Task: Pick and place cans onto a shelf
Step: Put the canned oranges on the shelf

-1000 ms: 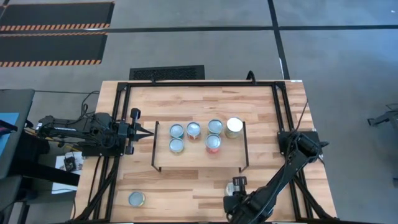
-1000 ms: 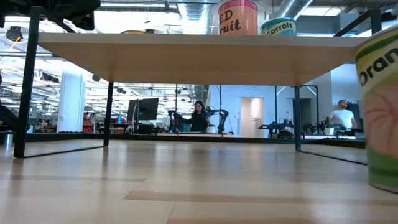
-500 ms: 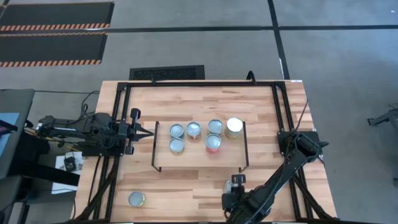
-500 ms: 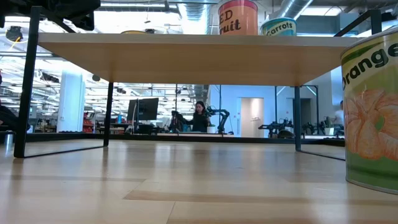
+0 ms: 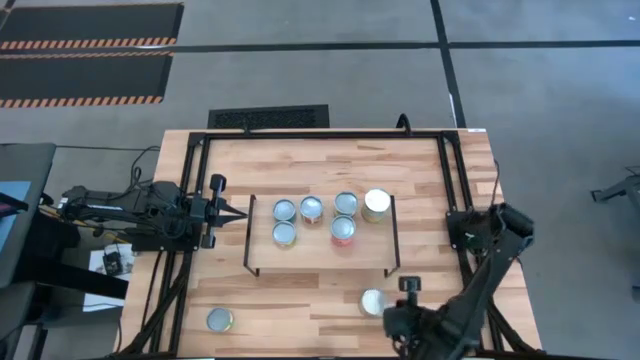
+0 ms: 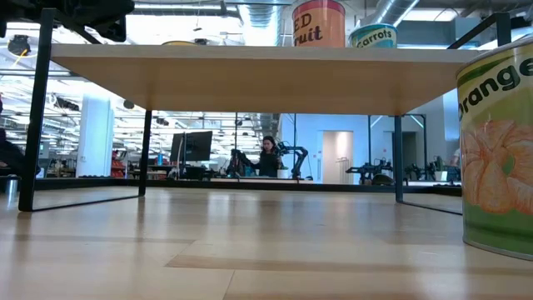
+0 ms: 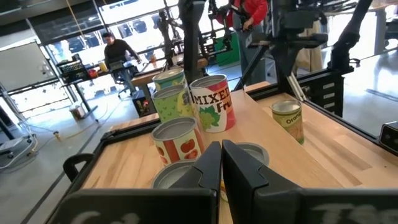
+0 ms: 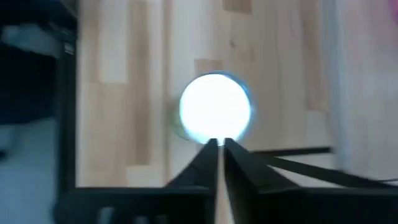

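Observation:
The light-wood shelf (image 5: 320, 255) stands mid-table on black wire legs, with several cans (image 5: 311, 208) upright on its top. A yellow-green can with an orange label (image 5: 372, 302) stands on the table by the shelf's near right corner; it also shows in the low view (image 6: 495, 150) and the right wrist view (image 8: 215, 106). My right gripper (image 8: 217, 144) is shut, just right of and above this can (image 5: 397, 308), pointing down. Another can (image 5: 219, 320) stands at the near left. My left gripper (image 5: 236, 212) is shut, level at the shelf's left end (image 7: 221, 149).
Black frame rails (image 5: 190, 200) run along the table's left and right sides. The shelf's wire legs (image 6: 33, 108) stand on the tabletop, with open room under the shelf. People and equipment show in the room behind.
The orange-label can slid a little toward the table's left, then stood still. My right gripper rose and drew back from over it toward the table's right, uncovering the can's silver top in the high view.

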You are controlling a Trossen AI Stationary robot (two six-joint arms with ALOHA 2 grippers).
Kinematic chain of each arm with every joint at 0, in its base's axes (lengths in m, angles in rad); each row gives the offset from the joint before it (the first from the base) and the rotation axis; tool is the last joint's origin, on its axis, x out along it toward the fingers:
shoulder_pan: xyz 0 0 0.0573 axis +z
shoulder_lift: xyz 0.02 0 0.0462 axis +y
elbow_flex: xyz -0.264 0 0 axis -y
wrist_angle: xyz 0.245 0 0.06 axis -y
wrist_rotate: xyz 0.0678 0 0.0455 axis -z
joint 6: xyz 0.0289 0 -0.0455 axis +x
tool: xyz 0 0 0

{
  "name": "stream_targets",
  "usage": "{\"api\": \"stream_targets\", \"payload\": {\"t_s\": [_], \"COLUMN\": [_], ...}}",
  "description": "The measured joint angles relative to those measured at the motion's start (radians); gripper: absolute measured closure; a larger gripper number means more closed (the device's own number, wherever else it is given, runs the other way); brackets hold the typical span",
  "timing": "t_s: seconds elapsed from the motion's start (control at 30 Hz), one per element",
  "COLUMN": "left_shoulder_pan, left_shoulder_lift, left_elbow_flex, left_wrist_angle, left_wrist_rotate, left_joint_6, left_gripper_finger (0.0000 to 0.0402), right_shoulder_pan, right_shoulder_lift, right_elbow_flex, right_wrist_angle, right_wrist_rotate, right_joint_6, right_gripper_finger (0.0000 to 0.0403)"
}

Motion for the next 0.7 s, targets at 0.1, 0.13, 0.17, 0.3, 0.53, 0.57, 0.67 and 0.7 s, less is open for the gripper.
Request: {"api": "stream_targets", "payload": {"t_s": [0.1,0.13,0.17,0.3,0.53,0.57,0.67,0.7], "left_shoulder_pan": [0.000,0.000,0.000,0.000,0.000,0.000,0.001,0.001], "left_shoulder_lift": [0.000,0.000,0.000,0.000,0.000,0.000,0.000,0.000], "left_elbow_flex": [0.000,0.000,0.000,0.000,0.000,0.000,0.000,0.000], "left_wrist_angle": [-0.001,-0.002,-0.002,-0.002,-0.005,-0.005,-0.005,-0.005], "left_wrist_rotate": [0.000,0.000,0.000,0.000,0.000,-0.001,-0.017,-0.023], "left_joint_6": [0.000,0.000,0.000,0.009,0.014,0.014,0.015,0.015], "left_gripper_finger": [0.0397,0.0397,0.0398,0.0398,0.0397,0.0398,0.0397,0.0397], "right_shoulder_pan": [0.041,0.053,0.064,0.104,0.159,0.158,0.145,0.140], "right_shoulder_lift": [-0.082,-0.109,-0.135,-0.238,-0.311,-0.311,-0.300,-0.294], "right_elbow_flex": [-0.156,-0.215,-0.272,-0.496,-0.731,-0.734,-0.729,-0.723], "right_wrist_angle": [0.195,0.276,0.360,0.660,1.049,1.062,1.071,1.070], "right_wrist_rotate": [0.073,0.097,0.118,0.219,0.338,0.335,0.326,0.312], "right_joint_6": [0.024,0.024,0.023,0.017,0.017,0.020,0.038,0.042], "right_gripper_finger": [0.0392,0.0390,0.0389,0.0397,0.0392,0.0391,0.0377,0.0369]}}
